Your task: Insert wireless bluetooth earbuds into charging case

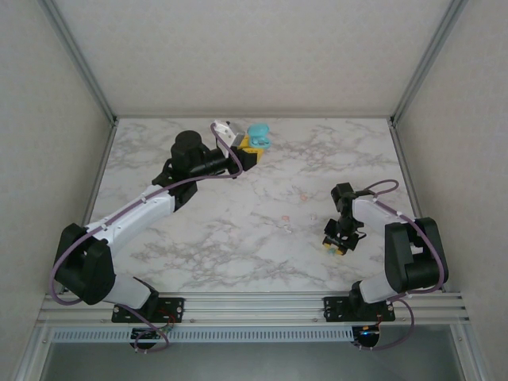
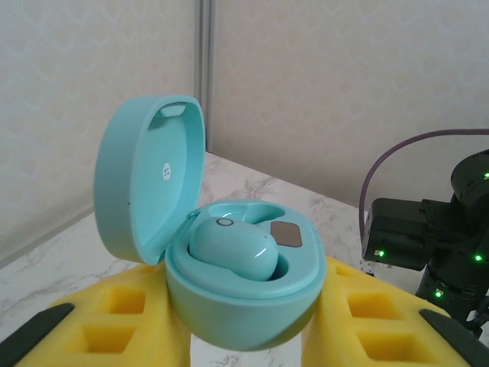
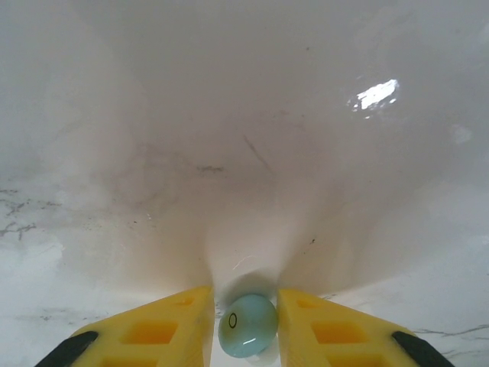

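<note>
Step in hand: pickup of the second bud.

The right gripper (image 1: pixel 336 245) is nose-down at the table (image 1: pixel 238 238). Its yellow fingers (image 3: pixel 160 332) are still closing on the loose earbud (image 3: pixel 247 325). The bud is pale teal and sits right between the tips, with both inner faces close to its sides and the ring mark facing the wrist camera. Can't tell if it's off the marble yet; it reads as at or very near the surface under the tips.

The left gripper (image 1: pixel 253 145) is grasping the charging case (image 2: pixel 244 306) across the lower shell, one finger on each side, opening up.
- The lid (image 2: pixel 145 176) is hinged open and stands at the left finger's side.
- The seated earbud (image 2: pixel 233 248) fills the socket nearer the left wrist camera.
- The empty socket (image 2: pixel 286 233) is behind it, on the far side from that camera.

The case is well apart from the right gripper, ahead of it and off to its left.

Next move, my read:
- Lift straight up and carry the bud across to the case.
- Rotate the bud to match the free socket.
- Come down from above on the side away from the left wrist camera, and let go only once it's seated.

Risks as I judge them:
- The bud is small and smooth, so it can twist or pop out of the pinch.
- Its current orientation in the tips probably isn't what the socket wants.
- The left side has to hold the case steady while the bud is pushed in.
</note>
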You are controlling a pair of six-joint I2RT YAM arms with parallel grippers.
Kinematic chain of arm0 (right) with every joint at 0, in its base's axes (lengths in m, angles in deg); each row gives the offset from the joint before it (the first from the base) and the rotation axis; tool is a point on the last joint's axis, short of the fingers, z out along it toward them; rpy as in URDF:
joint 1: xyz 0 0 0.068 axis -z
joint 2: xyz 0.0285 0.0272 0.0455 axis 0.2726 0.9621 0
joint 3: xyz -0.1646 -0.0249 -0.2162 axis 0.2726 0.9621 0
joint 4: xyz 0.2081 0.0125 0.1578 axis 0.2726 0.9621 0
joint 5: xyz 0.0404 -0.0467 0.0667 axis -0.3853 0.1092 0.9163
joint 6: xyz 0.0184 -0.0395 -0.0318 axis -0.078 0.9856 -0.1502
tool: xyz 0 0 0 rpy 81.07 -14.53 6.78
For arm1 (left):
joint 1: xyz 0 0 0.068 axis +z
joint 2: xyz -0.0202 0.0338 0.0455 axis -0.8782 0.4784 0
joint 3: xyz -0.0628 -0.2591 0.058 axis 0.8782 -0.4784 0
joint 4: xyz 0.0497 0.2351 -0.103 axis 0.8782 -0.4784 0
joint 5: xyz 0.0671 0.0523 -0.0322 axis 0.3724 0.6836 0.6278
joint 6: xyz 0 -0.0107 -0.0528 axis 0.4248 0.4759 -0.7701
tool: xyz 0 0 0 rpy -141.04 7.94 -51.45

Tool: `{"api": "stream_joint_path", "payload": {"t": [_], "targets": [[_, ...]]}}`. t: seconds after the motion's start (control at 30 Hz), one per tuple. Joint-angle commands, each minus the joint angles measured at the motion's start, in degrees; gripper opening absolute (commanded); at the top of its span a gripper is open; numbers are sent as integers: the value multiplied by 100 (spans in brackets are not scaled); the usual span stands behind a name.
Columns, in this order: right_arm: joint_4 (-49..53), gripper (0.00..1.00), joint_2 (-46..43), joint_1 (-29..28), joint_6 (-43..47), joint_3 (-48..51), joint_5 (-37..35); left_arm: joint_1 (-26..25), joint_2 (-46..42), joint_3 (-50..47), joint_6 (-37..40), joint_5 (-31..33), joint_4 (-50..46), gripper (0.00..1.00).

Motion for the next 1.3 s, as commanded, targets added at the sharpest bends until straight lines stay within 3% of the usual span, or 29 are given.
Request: {"api": "stream_joint_path", "payload": {"t": [0.0,0.43,0.63,0.8,1.0,1.27], "targets": [[16,28,75,-59,-55,65,-31,-38,15,208,81,-77,7,17],[115,18,-584,-65,27,-158,-63,-42,40,229,70,-17,7,16],[-291,18,-1742,-60,151,-673,599,-38,47,240,51,5,37,16],[-1398,18,-2476,-60,-93,-1340,1533,-39,99,275,-24,-104,83,16],[-2889,18,-2302,-101,-713,-2122,2750,-64,198,355,-142,-415,276,16],[-3817,19,-1837,-461,-1058,-2768,3317,-152,303,442,-116,-816,367,16]]}}
